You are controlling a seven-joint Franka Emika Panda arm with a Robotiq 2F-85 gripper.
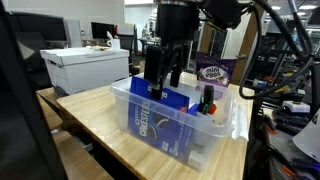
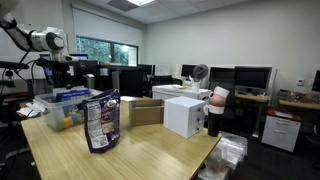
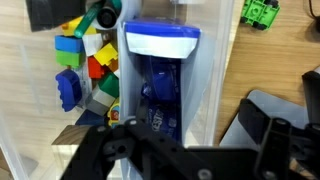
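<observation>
Robotiq gripper [image 1: 164,86] hangs with its 2 fingers spread apart and nothing between them, just above the top edge of a blue box [image 1: 165,124]. The box stands upright inside the clear plastic bin [image 1: 226,124], against the bin's side wall. In the wrist view, colored toy blocks [image 3: 78,62] lie piled in the bin beside the box [image 3: 160,72], and a green toy [image 3: 260,12] lies outside the bin's wall. Beyond the bin, on the same wooden table [image 1: 92,118], are a white cardboard box [image 1: 85,68] and a purple snack bag [image 1: 213,72].
</observation>
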